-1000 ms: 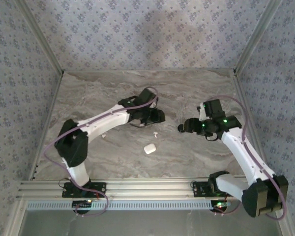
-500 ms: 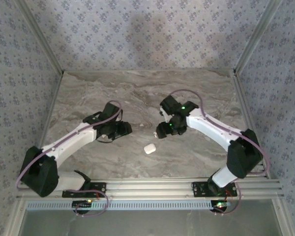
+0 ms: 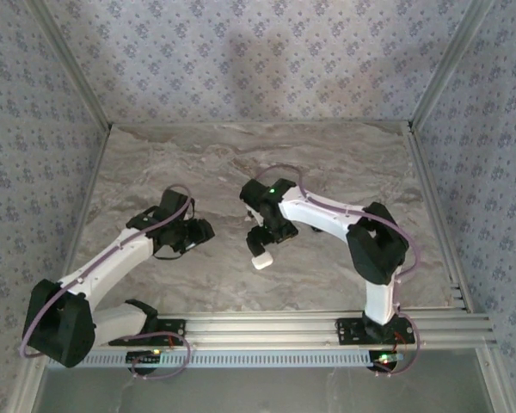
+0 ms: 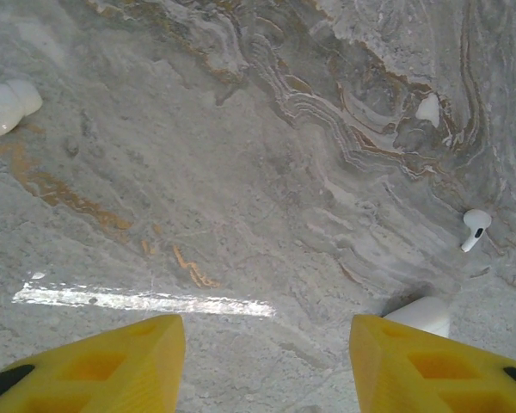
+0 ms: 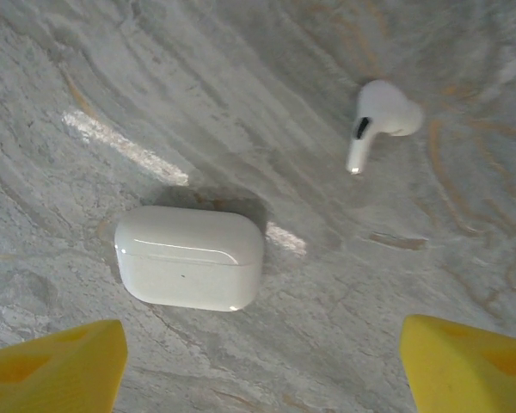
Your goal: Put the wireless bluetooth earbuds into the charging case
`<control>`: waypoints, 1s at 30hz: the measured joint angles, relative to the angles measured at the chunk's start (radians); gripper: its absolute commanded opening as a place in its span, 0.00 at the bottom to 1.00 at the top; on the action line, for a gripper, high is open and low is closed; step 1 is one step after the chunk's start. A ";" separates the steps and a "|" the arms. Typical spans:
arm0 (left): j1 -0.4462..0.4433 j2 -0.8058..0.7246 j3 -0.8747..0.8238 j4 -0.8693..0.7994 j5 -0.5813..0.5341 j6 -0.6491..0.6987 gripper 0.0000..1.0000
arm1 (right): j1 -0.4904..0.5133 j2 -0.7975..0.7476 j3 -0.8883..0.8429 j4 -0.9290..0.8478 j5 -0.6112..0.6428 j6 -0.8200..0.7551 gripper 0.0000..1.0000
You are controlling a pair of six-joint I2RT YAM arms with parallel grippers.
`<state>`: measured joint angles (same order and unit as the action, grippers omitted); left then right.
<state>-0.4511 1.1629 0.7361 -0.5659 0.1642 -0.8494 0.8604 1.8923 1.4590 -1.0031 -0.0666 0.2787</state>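
Note:
The charging case [image 5: 189, 256] is a glossy white pebble lying shut on the marble, just ahead of my right gripper [image 5: 262, 379]. That gripper is open, its yellow fingertips [image 5: 56, 366] set wide apart with nothing between them. One white stemmed earbud [image 5: 374, 120] lies beyond the case. From above, the right gripper [image 3: 261, 242] hovers right behind the case [image 3: 261, 261]. My left gripper [image 4: 267, 366] is open over bare marble. In its view the earbud [image 4: 475, 227] and a corner of the case [image 4: 423, 313] sit to the right. A small white rounded piece [image 4: 4, 105], possibly another earbud, lies at far left.
The marble table [image 3: 344, 163] is walled by patterned panels on three sides. An aluminium rail [image 3: 267, 327] runs along the near edge. The left gripper [image 3: 193, 234] rests left of centre, well apart from the right arm.
The right arm has swung left across the table to just behind the case, and its jaws have opened wider. The left arm has drawn back toward the near left.

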 measured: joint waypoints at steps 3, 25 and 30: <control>0.007 -0.019 -0.020 -0.002 0.000 0.000 0.52 | 0.025 0.036 0.022 -0.017 0.000 0.001 0.87; 0.048 -0.107 -0.090 -0.014 0.000 -0.008 0.52 | 0.063 0.169 0.089 -0.041 -0.018 0.052 0.84; 0.052 -0.107 -0.090 -0.014 0.000 -0.008 0.52 | 0.063 0.190 0.089 -0.041 -0.018 0.073 0.82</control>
<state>-0.3992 1.0561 0.6464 -0.5797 0.1646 -0.8577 0.9237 2.0827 1.5482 -1.0439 -0.0845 0.3519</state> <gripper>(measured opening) 0.520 0.832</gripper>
